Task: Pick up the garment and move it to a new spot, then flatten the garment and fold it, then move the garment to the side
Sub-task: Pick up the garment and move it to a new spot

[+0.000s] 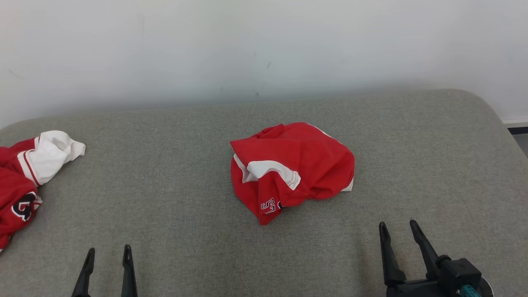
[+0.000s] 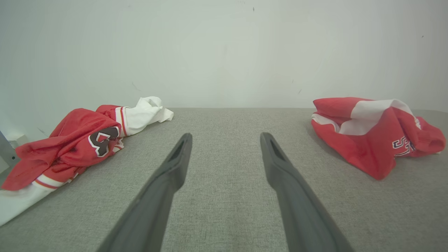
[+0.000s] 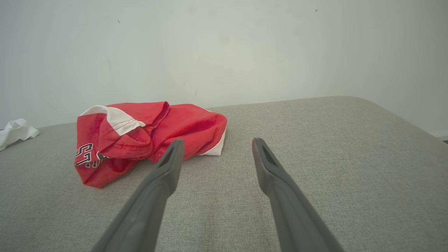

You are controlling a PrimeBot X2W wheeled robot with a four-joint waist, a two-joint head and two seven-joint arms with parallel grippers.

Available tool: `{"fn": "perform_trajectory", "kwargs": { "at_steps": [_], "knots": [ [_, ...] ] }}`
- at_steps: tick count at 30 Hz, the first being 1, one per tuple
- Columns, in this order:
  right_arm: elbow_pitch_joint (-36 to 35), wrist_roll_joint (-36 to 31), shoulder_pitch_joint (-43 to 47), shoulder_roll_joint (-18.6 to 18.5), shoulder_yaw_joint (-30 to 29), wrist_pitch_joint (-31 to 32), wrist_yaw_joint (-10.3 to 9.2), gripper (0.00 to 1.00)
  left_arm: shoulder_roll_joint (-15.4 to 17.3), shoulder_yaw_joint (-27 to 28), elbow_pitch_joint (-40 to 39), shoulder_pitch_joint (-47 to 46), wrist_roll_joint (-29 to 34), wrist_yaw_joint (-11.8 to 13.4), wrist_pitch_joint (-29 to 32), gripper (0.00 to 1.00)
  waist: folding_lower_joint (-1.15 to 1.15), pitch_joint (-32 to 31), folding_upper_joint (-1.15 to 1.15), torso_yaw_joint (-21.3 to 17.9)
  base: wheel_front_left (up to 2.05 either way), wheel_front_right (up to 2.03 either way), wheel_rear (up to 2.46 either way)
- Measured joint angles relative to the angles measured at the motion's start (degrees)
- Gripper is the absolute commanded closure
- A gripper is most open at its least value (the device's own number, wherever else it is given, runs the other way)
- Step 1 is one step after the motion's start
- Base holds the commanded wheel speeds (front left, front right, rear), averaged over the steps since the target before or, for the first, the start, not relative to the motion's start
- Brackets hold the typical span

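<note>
The red and white garment [image 1: 293, 169] lies in a crumpled heap in the middle of the grey desk [image 1: 173, 206], and nothing holds it. The left tool [image 1: 109, 248] and the right tool [image 1: 398, 223] both wait at the near edge, fingers apart and empty. The step in hand looks to be picking the garment up. The right tool is closer, so it may be the better one to reach in. It should come down on a thick fold near the top of the heap, pinch plenty of cloth and lift straight up, so the garment hangs free and does not drag. Soft cloth can slip if only a thin edge is caught. A second red and white shirt [image 1: 24, 177] lies at the left edge, well apart from the heap. The new spot should stay away from it so the two do not mix. A white wall [image 1: 264, 49] stands at the far side.
</note>
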Motion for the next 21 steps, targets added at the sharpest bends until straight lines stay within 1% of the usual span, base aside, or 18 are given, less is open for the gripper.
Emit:
{"fn": "perform_trajectory", "kwargs": {
  "at_steps": [21],
  "knots": [
    [0.18, 0.04, 0.03, 0.00, 0.00, 0.00, 0.00, 0.00, -0.10, -0.02, 0.81, 0.02, 0.58, -0.58, 0.00, 0.00, 0.00, -0.14, 0.00, 1.04, 0.00, 0.00, 0.00]
  ]
}}
